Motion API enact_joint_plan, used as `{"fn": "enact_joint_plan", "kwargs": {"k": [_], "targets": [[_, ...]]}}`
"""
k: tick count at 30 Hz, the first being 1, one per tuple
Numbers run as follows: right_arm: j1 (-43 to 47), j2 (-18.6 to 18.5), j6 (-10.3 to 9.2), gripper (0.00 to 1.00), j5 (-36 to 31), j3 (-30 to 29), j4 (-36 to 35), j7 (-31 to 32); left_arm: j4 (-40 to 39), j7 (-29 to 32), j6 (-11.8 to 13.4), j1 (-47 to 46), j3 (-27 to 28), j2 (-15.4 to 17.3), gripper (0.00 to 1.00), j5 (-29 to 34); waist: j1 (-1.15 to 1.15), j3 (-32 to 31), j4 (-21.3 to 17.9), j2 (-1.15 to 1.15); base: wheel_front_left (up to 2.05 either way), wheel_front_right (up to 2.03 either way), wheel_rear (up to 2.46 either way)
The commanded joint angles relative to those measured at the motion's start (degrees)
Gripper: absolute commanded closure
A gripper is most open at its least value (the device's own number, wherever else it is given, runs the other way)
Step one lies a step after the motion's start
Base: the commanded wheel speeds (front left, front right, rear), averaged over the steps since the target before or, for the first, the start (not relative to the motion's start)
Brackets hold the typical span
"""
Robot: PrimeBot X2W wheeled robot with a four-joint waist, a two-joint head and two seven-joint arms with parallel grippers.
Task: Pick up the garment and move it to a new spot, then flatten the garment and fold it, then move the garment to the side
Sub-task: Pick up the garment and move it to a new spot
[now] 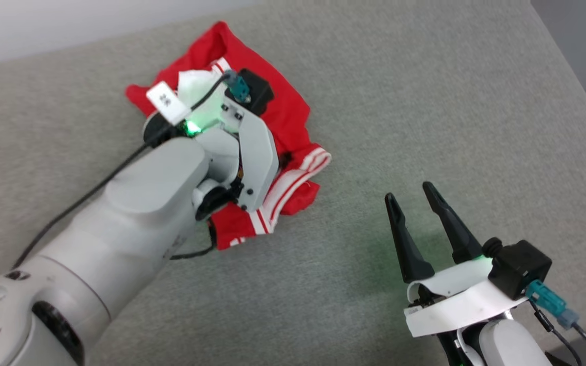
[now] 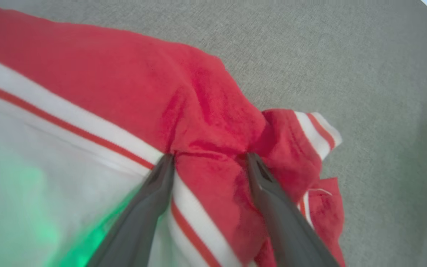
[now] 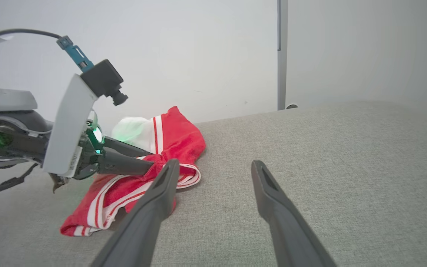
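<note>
Grey woven surface (image 1: pixel 425 101); pale wall (image 3: pixel 198 55) behind; thin grey vertical strip (image 3: pixel 281 55) on wall.

Garment (image 1: pixel 283 109): one, lying toward far edge of grey cloth surface (image 1: pixel 425 101). Surface: one.
Tools: two, left tool (image 2: pixel 209 156) and right tool (image 1: pixel 409 190).
Dark fingers (image 1: pixel 406 244): two per tool, four total.
Black camera blocks (image 1: pixel 255 90): two, one per wrist.

garment (image 1: pixel 293 112) heaped left, open grey surface (image 1: pixel 450 101) right
</note>
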Motion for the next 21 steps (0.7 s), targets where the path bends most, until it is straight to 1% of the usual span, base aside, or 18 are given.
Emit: {"fn": "enact_joint_plan", "kwargs": {"k": [1,6,11,14,18,19,21], "targets": [[1.0,0.12,-0.07,0.0,-1.12,-0.19,0.55,-0.26,-0.63,-1.09,0.16,1.82,-0.35,0.33,0.0,-1.04,0.0,-3.98,3.51,0.0,0.0,0.0,0.0],[2.95,0.09,-0.08,0.0,-3.55,-1.0,2.03,-0.26,-2.92,-7.11,0.16,3.47,0.27,0.89,0.0,-3.75,0.0,-7.55,6.48,0.0,0.0,0.0,0.0],[5.43,0.09,-0.08,0.0,-5.46,-2.05,3.14,-0.19,-3.68,-14.53,0.16,7.52,1.99,2.55,0.0,-6.43,0.0,-10.91,9.39,0.0,0.0,0.0,0.0],[7.08,0.03,-0.08,0.0,-6.72,-3.02,4.08,-0.17,-3.08,-19.39,0.18,11.92,3.77,3.65,0.0,-8.49,0.0,-12.8,11.26,0.0,0.0,0.0,0.0],[8.64,-1.06,-0.08,0.0,-7.37,-5.14,4.86,-0.02,-2.36,-25.44,0.48,19.34,5.97,4.9,0.0,-11.41,0.0,-14.53,13.68,0.0,0.0,0.0,0.0],[8.64,-1.06,-0.08,0.0,-7.37,-5.14,4.86,-0.02,-2.36,-25.44,0.48,19.34,5.97,4.9,0.0,-11.41,0.0,-14.53,13.68,0.0,0.0,0.0,0.0],[9.49,-1.66,-0.08,0.0,-7.62,-6.48,4.74,0.33,-2.63,-28.34,0.51,23.3,7.23,5.18,0.0,-13.14,0.0,-15.18,14.85,0.0,0.0,0.0,0.0]]}}
